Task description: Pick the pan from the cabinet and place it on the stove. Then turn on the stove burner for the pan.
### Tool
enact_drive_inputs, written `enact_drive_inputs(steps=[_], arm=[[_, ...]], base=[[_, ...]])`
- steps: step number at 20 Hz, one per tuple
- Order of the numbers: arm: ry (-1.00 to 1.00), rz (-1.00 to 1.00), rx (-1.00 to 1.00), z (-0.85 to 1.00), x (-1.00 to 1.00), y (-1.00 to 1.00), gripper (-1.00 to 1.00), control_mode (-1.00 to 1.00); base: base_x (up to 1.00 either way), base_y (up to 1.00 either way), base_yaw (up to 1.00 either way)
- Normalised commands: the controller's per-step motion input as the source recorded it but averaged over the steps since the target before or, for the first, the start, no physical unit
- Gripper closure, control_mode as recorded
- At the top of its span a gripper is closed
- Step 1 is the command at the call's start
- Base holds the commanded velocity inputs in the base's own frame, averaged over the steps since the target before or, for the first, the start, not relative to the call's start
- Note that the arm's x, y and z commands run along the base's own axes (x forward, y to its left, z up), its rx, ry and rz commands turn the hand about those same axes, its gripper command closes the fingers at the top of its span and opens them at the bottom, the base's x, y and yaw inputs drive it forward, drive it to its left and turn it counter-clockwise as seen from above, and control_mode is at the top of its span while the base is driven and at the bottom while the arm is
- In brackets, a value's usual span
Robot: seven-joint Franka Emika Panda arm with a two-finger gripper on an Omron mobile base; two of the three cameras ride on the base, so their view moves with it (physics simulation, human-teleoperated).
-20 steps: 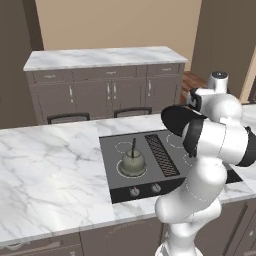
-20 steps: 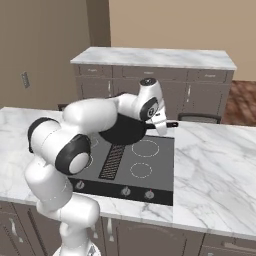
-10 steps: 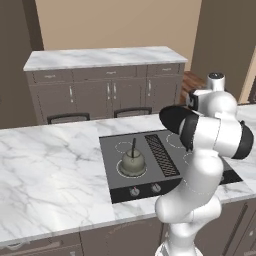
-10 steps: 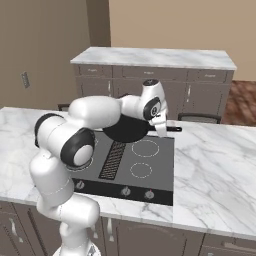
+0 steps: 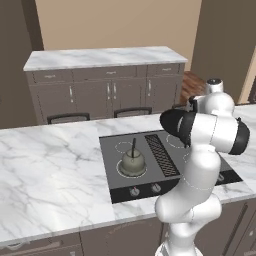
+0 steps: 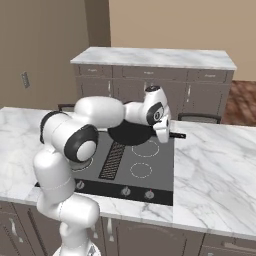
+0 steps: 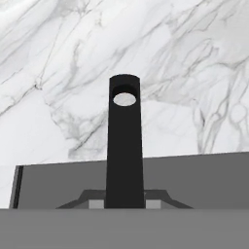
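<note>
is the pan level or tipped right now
Level, as far as the pictures show: the pan sits flat over the stove at its back, its handle running straight out toward the marble counter.

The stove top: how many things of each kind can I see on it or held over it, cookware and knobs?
Black pan, held by its handle over the stove: 1
Olive-grey pot: 1
Knobs: 4
Total: 6
</note>
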Motion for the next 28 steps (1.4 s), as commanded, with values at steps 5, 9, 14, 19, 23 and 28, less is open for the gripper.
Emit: enact_drive_inputs(steps=[5,9,14,19,23,28], arm=[[0.01,-0.1,-0.05,-0.27,0.02,-0.21,1.0,-1.0],[0.03,-0.07,-0.03,-0.22,0.12,-0.12,1.0,-1.0],[0.04,-0.04,-0.02,-0.18,0.13,-0.02,1.0,-1.0],[0.05,-0.02,-0.01,-0.16,0.14,0.0,1.0,-1.0],[0.05,-0.02,-0.01,-0.19,0.13,0.0,1.0,-1.0],[0.03,-0.03,0.0,-0.25,0.12,-0.05,1.0,-1.0]], base=[[0.0,0.0,0.0],[0.0,0.0,0.0],[0.0,0.0,0.0],[0.0,0.0,0.0],[0.0,0.0,0.0],[0.0,0.0,0.0]])
